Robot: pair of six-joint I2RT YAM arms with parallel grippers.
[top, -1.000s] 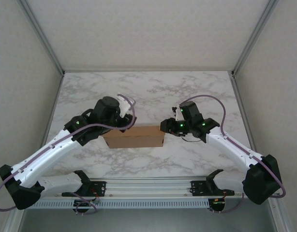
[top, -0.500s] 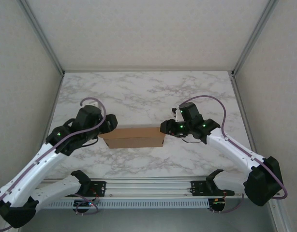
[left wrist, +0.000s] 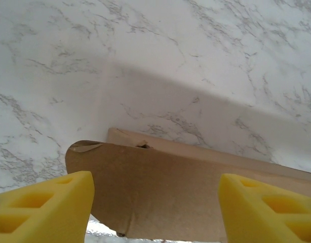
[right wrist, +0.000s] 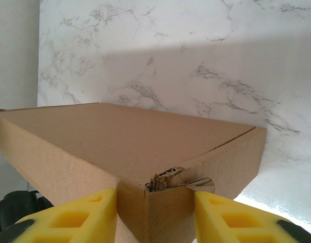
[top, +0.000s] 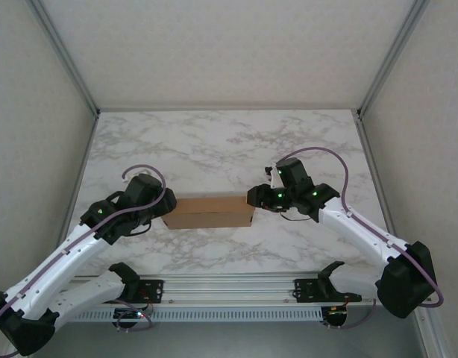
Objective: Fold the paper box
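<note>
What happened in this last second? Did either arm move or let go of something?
The left arm swung back from above the paper box, toward its own side and the near edge. The left claw opened wider and now faces the box's left end without gripping it. The box stayed put on the table, and the right claw kept its clamp on the right corner.
</note>
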